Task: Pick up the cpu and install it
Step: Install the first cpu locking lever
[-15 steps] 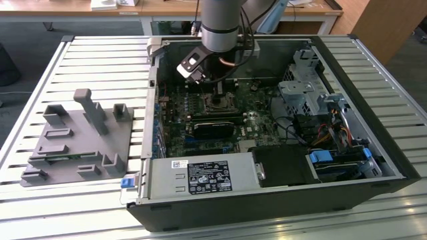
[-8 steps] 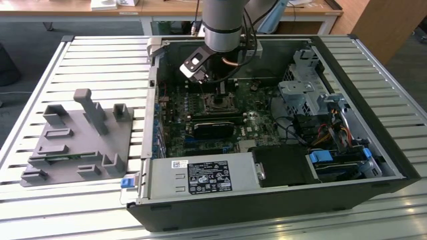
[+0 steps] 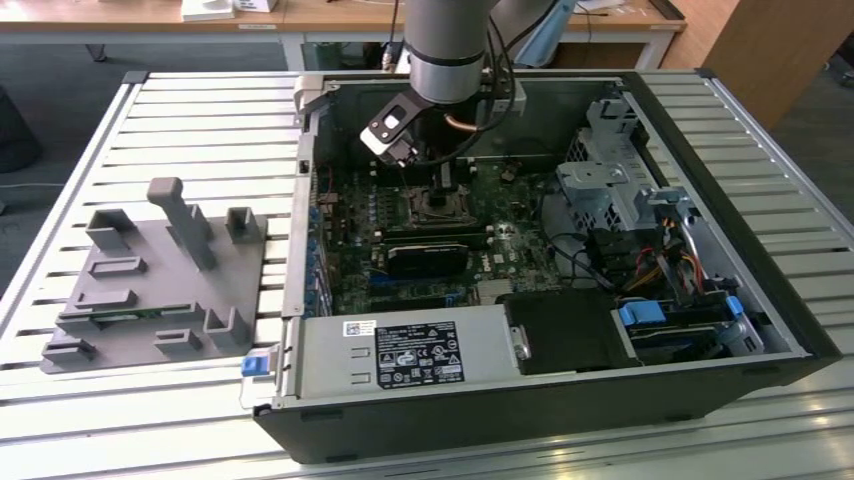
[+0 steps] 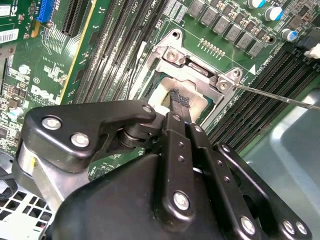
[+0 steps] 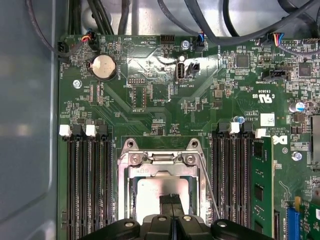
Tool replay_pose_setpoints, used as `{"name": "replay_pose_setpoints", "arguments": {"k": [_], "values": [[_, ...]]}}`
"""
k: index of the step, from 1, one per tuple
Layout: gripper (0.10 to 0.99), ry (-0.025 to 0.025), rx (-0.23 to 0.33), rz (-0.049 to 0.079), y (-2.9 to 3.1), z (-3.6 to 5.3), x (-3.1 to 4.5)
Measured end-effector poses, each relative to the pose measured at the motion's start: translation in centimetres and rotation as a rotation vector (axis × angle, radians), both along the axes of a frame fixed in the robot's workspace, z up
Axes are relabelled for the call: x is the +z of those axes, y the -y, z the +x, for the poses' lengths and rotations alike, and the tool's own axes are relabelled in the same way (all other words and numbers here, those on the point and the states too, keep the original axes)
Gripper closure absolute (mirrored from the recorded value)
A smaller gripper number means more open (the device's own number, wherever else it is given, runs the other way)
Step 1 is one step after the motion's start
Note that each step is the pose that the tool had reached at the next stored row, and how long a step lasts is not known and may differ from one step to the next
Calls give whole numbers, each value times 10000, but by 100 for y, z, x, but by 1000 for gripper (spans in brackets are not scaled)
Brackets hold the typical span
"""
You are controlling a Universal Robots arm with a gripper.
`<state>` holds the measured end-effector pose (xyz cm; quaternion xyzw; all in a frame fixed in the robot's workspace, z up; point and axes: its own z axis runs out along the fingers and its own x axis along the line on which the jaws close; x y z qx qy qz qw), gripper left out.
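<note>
The cpu (image 5: 150,197) lies flat in the open motherboard socket (image 5: 131,159), its silver-grey top showing. In the second wrist view the cpu (image 4: 161,96) is a pale patch inside the metal socket frame (image 4: 197,67). My gripper (image 5: 171,200) stands right over it with the two black fingers (image 4: 180,102) pressed together and nothing visible between them. Whether the tips touch the chip I cannot tell. In the exterior view the gripper (image 3: 441,178) hangs inside the open computer case, just above the socket (image 3: 434,207).
The socket's thin lever rod (image 4: 280,99) sticks out to one side. Memory slots (image 5: 87,185) flank the socket, and a green memory stick (image 5: 262,187) stands in one. Cables (image 3: 627,260) and drive cages crowd the case. A grey fixture (image 3: 147,290) lies outside the case on the slatted table.
</note>
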<state>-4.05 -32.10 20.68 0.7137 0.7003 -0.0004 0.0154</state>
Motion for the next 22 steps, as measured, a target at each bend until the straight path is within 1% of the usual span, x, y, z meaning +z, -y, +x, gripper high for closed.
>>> {"name": "replay_pose_setpoints", "arguments": {"k": [5,22], "values": [[980,2,1,3,0,1,22],[980,1,0,3,0,1,57]]}}
